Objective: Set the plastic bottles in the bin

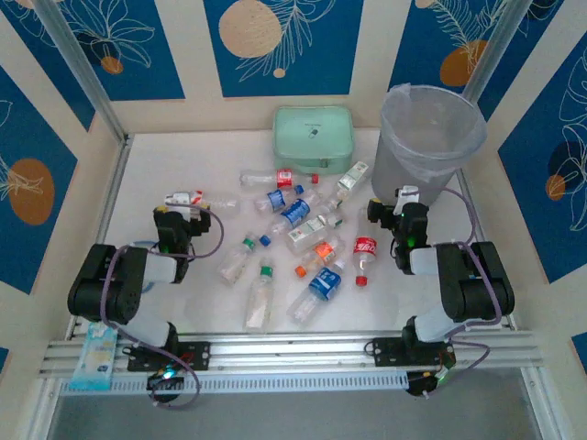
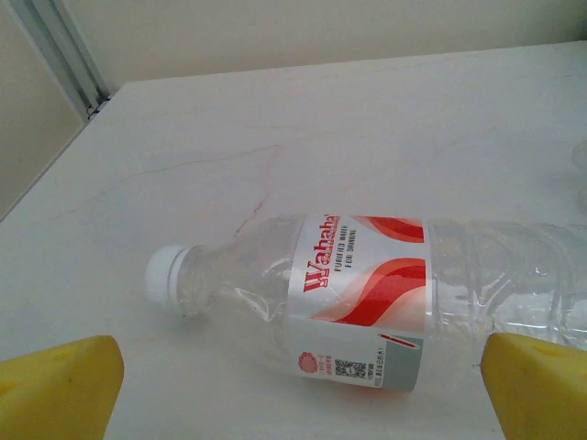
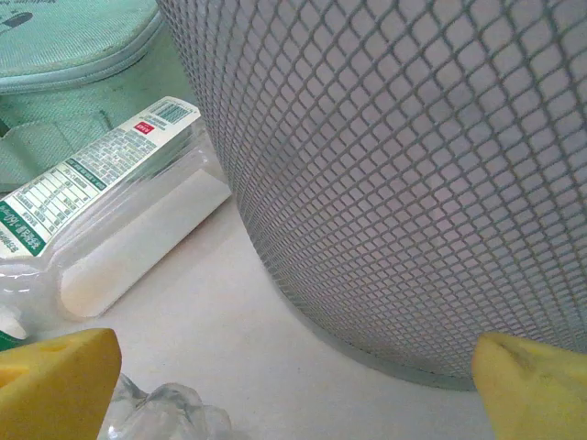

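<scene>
Several plastic bottles (image 1: pixel 293 213) lie scattered across the middle of the white table. The bin (image 1: pixel 429 147) stands at the back right, lined with a clear bag. My left gripper (image 1: pixel 179 218) is open, just short of a red-labelled bottle (image 1: pixel 188 198). In the left wrist view that bottle (image 2: pixel 367 293) lies on its side, white cap to the left, beyond my yellow fingertips (image 2: pixel 60 385). My right gripper (image 1: pixel 396 209) is open and holds nothing, close to the foot of the bin's mesh wall (image 3: pixel 413 165). A green-labelled bottle (image 3: pixel 110 211) lies to its left.
A mint-green case (image 1: pixel 314 133) lies at the back centre, beside the bin. A crumpled clear bottle (image 3: pixel 165 412) sits near my right gripper's left fingertip. Low walls enclose the table on three sides. A blue packet (image 1: pixel 94 359) rests on the front rail.
</scene>
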`<state>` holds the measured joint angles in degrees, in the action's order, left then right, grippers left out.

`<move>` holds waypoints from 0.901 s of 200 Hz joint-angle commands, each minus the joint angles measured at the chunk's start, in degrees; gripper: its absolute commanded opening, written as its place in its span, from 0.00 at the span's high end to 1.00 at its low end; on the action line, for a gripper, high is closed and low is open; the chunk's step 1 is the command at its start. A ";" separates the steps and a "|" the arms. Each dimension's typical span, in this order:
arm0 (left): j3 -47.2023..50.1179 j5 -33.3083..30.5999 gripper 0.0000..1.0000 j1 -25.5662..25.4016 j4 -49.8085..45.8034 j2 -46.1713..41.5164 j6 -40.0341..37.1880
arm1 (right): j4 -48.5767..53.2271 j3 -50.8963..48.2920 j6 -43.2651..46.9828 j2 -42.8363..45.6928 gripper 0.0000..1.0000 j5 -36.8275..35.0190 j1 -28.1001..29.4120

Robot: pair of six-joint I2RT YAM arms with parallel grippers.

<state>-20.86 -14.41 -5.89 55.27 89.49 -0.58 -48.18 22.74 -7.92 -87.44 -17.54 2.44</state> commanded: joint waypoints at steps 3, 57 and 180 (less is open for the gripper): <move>0.56 0.26 0.00 0.09 1.34 0.34 -0.65 | -0.68 -0.24 -0.25 0.18 0.01 -0.19 -0.14; 0.21 2.55 0.00 0.09 0.72 0.30 -1.24 | -0.59 -0.20 -0.27 0.15 0.01 -0.18 -0.15; -0.16 2.56 0.00 0.36 -0.67 -0.82 -1.27 | -0.53 -0.13 -0.78 0.82 0.01 -0.16 -0.55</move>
<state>-20.88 -12.01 -5.82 54.87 89.49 -1.45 -47.97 22.74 -7.92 -87.44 -17.50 2.11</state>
